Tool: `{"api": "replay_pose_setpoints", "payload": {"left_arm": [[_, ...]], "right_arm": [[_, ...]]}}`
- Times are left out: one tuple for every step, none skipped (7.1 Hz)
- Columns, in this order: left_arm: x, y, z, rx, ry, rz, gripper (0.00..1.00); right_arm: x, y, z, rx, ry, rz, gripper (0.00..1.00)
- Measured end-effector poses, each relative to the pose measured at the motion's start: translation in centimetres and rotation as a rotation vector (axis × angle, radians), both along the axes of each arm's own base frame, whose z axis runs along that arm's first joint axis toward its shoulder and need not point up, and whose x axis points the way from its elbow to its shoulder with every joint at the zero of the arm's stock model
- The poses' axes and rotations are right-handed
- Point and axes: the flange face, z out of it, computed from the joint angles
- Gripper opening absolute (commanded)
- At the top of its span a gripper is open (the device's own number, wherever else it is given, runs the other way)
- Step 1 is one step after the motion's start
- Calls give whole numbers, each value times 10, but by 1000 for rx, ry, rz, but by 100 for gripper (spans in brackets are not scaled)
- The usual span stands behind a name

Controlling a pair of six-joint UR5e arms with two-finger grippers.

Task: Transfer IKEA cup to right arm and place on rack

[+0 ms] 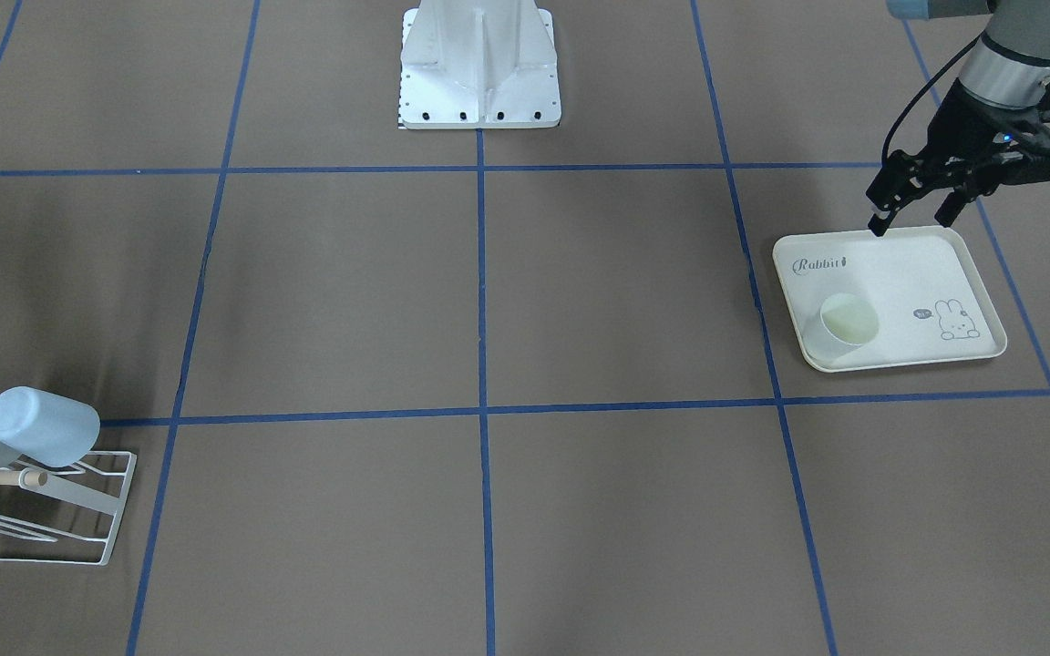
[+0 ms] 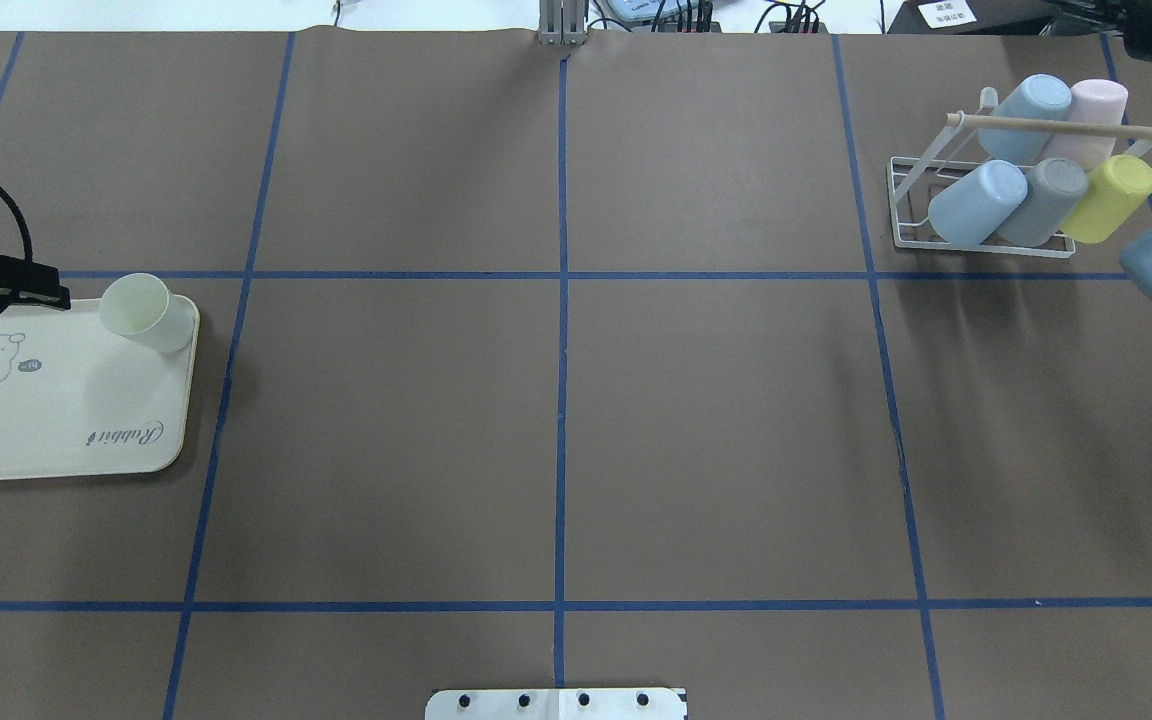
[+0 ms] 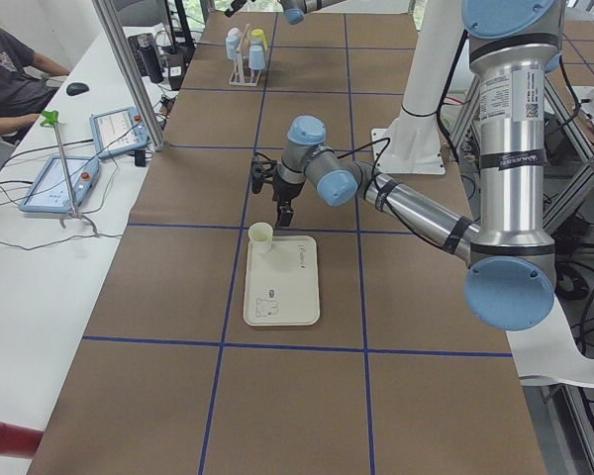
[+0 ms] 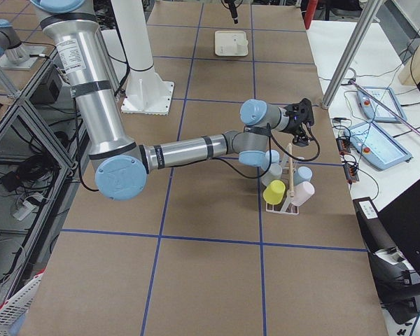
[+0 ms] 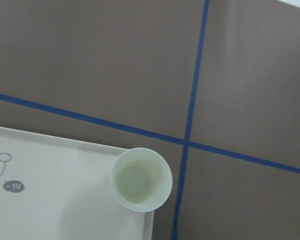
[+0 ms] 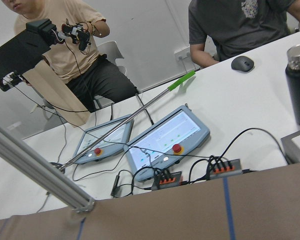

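Observation:
The IKEA cup (image 1: 849,323) (image 2: 141,310) (image 5: 141,179) is pale green-white and stands upright and empty on a corner of the cream rabbit-print tray (image 1: 908,273) (image 2: 56,420). My left gripper (image 1: 913,223) (image 3: 274,203) hangs open above the tray's robot-side edge, apart from the cup, with nothing between its fingers. The white wire rack (image 2: 976,242) (image 1: 110,510) (image 4: 290,206) with its wooden rod holds several cups in blue, grey, pink and yellow. My right gripper (image 4: 304,119) hovers just beyond the rack; it is open.
Blue tape lines divide the brown table into a grid. The robot's white base (image 1: 479,73) stands at the middle of the robot's side. Beyond the table's far edge is a white desk (image 6: 230,100) with touch panels, cables and a flask, where people sit.

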Motion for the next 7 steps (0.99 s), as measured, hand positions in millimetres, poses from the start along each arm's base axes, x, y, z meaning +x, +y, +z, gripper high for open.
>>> {"api": "replay_pose_setpoints", "payload": {"left_arm": [[6,-8,15,-13,-37,32,100],[16,-22,24,-26,-53,45,100],[25,-35,31,-36,-61,49,100],[34,-46,36,-45,-67,51,100],[42,-56,40,-50,-70,52,100],[48,-65,42,-52,-72,54,99],[52,-71,43,-53,-73,55,98]], "right_arm": [[-14,14,-23,-38,-106,-46,100],[-32,28,-43,-73,-195,-89,100],[-50,40,-61,-99,-265,-126,100],[-65,48,-78,-114,-319,-156,100],[-76,52,-90,-122,-352,-175,100],[-90,54,-98,-122,-369,-182,100],[-105,57,-105,-118,-382,-177,100]]}}
